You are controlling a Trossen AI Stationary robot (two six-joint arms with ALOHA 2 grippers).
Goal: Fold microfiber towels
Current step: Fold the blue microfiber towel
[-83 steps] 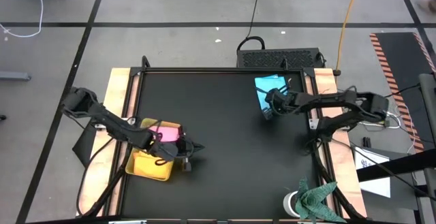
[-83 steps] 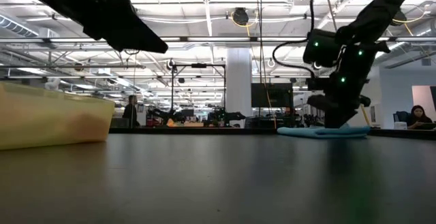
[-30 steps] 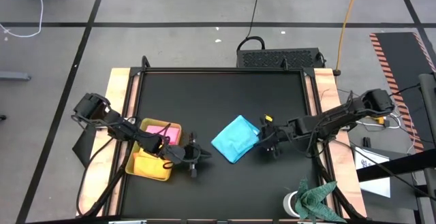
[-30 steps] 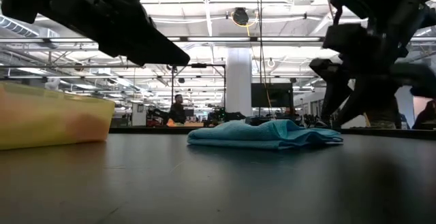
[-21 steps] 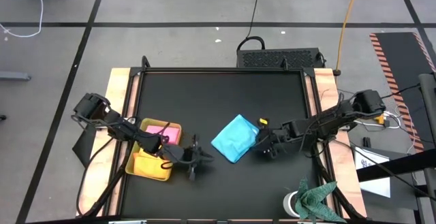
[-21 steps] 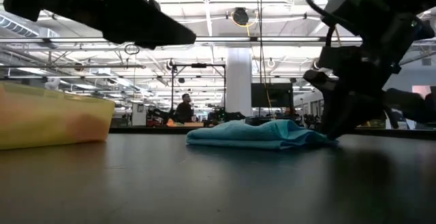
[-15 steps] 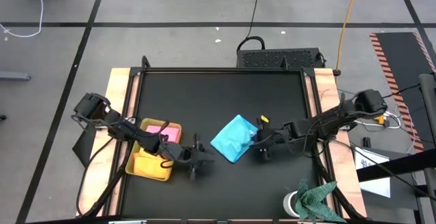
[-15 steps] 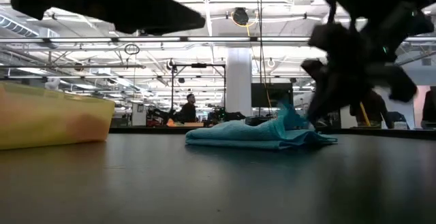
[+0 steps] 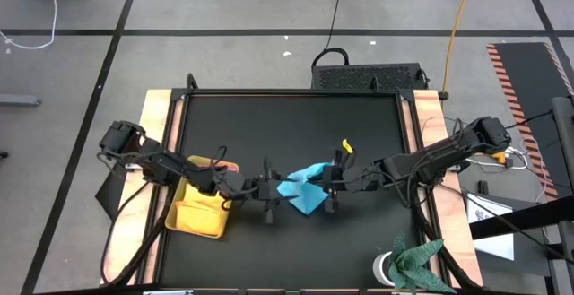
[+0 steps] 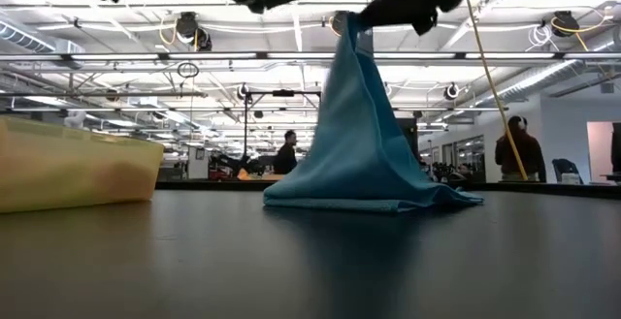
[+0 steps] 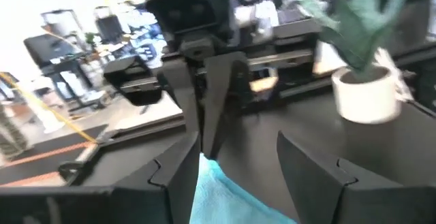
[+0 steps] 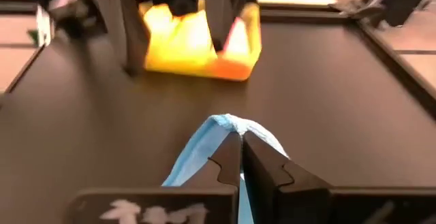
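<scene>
While the right pincer [image 9: 332,184] clenches a pinched corner of the light blue towel [image 9: 302,190] and holds it raised above the bench [image 9: 296,125], the rest of the cloth hangs down in a cone with its lower edge spread on the dark surface near the middle. From the low view the towel [image 10: 359,135] rises to a peak under the dark fingers. Facing it, the left pincer [image 9: 270,193] sits around the towel's other side with its fingers spread apart, released, holding nothing. Behind the left arm, the translucent yellow tray [image 9: 199,217] rests at the bench's left side. A dark green potted plant stands at the near right corner.
</scene>
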